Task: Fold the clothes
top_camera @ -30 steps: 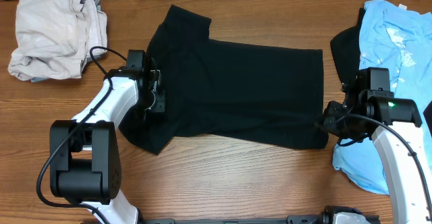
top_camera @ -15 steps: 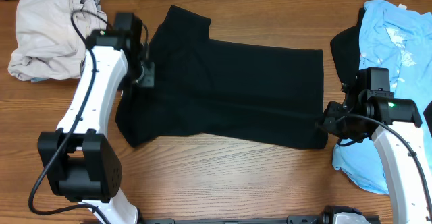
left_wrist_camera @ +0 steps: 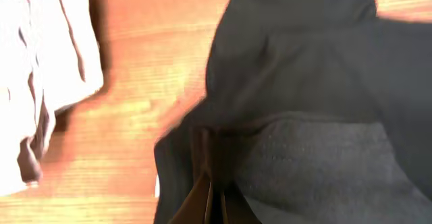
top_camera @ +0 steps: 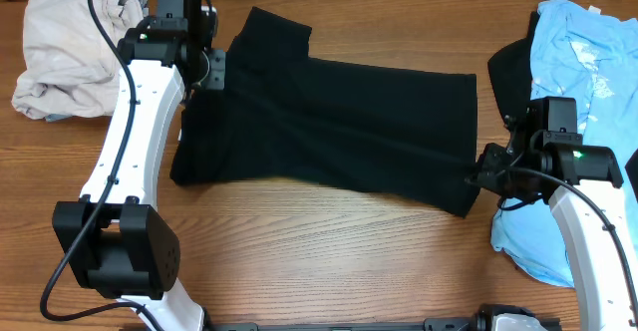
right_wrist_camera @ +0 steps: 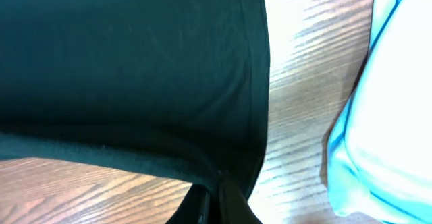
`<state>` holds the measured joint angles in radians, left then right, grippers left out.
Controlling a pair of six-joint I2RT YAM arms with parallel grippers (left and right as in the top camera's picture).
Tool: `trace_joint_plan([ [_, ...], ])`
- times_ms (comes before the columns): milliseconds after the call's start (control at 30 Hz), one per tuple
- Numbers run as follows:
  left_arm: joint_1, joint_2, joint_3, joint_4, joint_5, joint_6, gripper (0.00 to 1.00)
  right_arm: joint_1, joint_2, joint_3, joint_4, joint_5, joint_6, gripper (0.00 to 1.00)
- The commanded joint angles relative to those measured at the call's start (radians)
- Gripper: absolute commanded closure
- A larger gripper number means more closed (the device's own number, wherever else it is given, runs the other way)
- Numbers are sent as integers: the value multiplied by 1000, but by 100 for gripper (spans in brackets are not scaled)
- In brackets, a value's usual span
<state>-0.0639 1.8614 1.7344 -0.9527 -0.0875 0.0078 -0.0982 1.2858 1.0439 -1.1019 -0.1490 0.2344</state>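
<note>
A black T-shirt (top_camera: 339, 122) lies spread across the middle of the wooden bench (top_camera: 329, 261), its length running left to right, with one short sleeve pointing toward the far edge at the left. Its near-left part shows slack folds, and its near edge slants toward the right corner. The left tool (top_camera: 204, 72) is at the shirt's far-left edge. In the left wrist view its fingers (left_wrist_camera: 212, 197) are pressed together on a raised ridge of the black cloth (left_wrist_camera: 304, 82), which bunches around them. The right tool (top_camera: 486, 168) is at the near-right corner. In the right wrist view its tips (right_wrist_camera: 214, 197) pinch the stitched hem, and the shirt (right_wrist_camera: 128, 69) stretches away from them over the wood grain. Just beside the left arm, at the far-left corner of the bench, sits a crumpled beige garment (top_camera: 85, 52) that lies apart from the shirt; the arm's black cable (top_camera: 110, 2) loops above it. Along the right edge lies a light blue tee (top_camera: 583, 72) with a pale print, close behind the right arm. A strip of dark cloth (top_camera: 508, 72) shows at its left side, near the black shirt's right hem. The blue fabric (right_wrist_camera: 378, 116) fills the right margin of the right wrist view, with bare wood between it and the hem.
</note>
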Motion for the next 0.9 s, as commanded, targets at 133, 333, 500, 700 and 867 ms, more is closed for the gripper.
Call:
trace_joint_plan([
  [133,3,3,22,48,-25,61,96,-4,-4,0,-11,45,-6,96],
  [333,5,-6,38,-105,-16,6,96,-4,-17,54,-126,34,-6,96],
  [500,5,-55,61,-263,7,-41,96,-4,-84,173,-255,-9,-6,96],
  [700,5,-160,64,-405,18,-46,96,-4,-195,242,-388,-25,8,96],
  [867,5,-214,64,-484,18,-34,96,-4,-211,235,-467,-19,25,96],
])
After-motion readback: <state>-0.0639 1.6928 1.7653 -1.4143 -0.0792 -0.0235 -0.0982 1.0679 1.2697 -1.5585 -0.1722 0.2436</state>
